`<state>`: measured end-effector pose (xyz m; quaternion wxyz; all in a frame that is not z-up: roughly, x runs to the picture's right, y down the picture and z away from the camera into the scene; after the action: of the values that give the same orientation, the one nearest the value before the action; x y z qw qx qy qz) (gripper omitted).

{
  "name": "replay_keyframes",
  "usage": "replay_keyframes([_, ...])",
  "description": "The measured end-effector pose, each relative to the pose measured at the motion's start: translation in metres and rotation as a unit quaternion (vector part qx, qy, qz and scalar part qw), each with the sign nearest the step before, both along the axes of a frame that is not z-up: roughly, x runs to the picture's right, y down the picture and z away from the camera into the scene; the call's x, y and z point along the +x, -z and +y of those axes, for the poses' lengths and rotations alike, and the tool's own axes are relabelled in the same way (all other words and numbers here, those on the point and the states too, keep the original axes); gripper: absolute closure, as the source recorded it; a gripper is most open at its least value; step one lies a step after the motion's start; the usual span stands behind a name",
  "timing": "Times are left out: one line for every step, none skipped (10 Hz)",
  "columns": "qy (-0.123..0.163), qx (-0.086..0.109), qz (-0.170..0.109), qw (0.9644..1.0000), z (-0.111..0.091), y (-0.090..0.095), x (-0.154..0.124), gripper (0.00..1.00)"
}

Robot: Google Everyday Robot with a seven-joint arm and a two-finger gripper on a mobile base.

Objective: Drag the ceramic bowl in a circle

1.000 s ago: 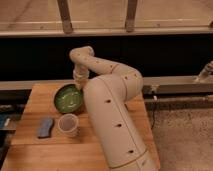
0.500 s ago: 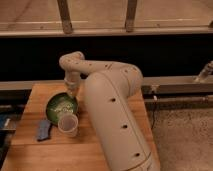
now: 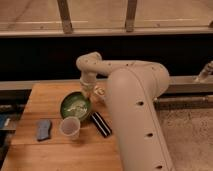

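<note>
The green ceramic bowl [image 3: 76, 106] sits on the wooden table [image 3: 47, 95], near its middle. It is shallow and glossy with a darker rim. My gripper [image 3: 88, 91] hangs down from the cream arm [image 3: 131, 95] and meets the bowl's far right rim. The wrist hides the contact point.
A translucent white plastic cup [image 3: 70, 127] stands just in front of the bowl, almost touching it. A blue sponge [image 3: 43, 129] lies at the front left. A black bar-shaped object [image 3: 101, 124] lies right of the cup. My arm's bulk covers the table's right side.
The bowl has slid towards the front and then to the right, with the gripper moving along at its rim. The black object now shows beside the cup.
</note>
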<state>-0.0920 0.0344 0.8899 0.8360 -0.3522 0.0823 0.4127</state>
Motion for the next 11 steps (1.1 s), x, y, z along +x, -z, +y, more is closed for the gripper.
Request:
replay_keyframes([-0.012,0.003,0.011,0.9999,-0.007,-0.005,0.011,1.0])
replay_keyframes([-0.027,0.009,0.022,0.9993,-0.02,-0.013,0.023,1.0])
replay_keyframes([-0.034,0.015,0.026,0.999,-0.028,-0.017,0.027,1.0])
replay_keyframes([-0.038,0.019,0.026,0.9988,-0.035,-0.02,0.026,1.0])
replay_keyframes([-0.036,0.024,0.022,0.9988,-0.043,-0.024,0.018,1.0])
replay_keyframes([-0.029,0.026,0.014,0.9992,-0.05,-0.029,0.003,1.0])
replay_keyframes([-0.022,0.027,0.007,0.9994,-0.055,-0.032,-0.009,1.0])
replay_keyframes([-0.011,0.028,-0.005,0.9995,-0.061,-0.037,-0.029,1.0])
replay_keyframes([0.001,0.028,-0.018,0.9995,-0.064,-0.041,-0.045,1.0])
replay_keyframes([0.015,0.025,-0.033,0.999,-0.064,-0.043,-0.063,1.0])
replay_keyframes([0.027,0.022,-0.044,0.9984,-0.06,-0.043,-0.077,1.0])
